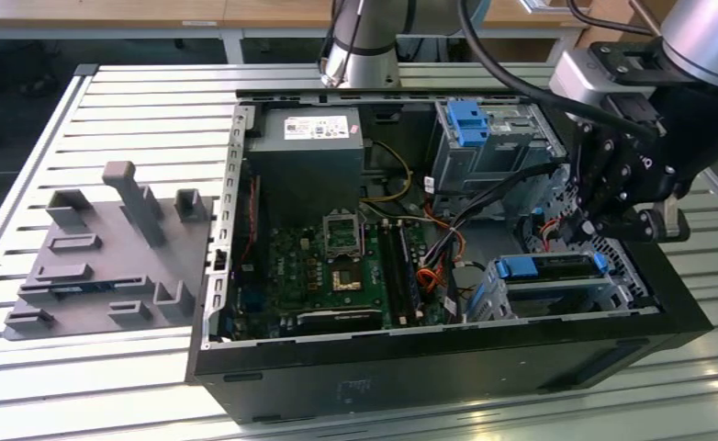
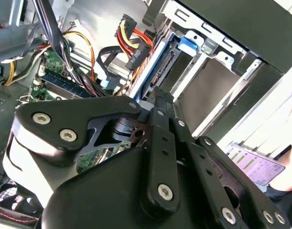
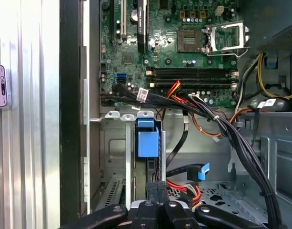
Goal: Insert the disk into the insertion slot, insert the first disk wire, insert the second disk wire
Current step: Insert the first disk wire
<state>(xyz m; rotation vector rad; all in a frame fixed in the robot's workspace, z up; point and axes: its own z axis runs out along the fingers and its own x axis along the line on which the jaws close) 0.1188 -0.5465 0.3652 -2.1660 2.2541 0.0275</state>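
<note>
Claw [image 3: 157, 192] pinched shut, nothing seen between tips. Disk [image 3: 148, 143] directly ahead of tips, on edge, sunk in slot [image 1: 567, 296]. Judgement: disk step near done, seating push. Wires [image 3: 186, 188] loose just beside claw; push wants straight line, clear of them.

Blue-framed disk [image 1: 553, 267] — silver-grey slot [image 1: 557, 299], green motherboard [image 1: 334, 262], black tool [image 3: 158, 187].
</note>
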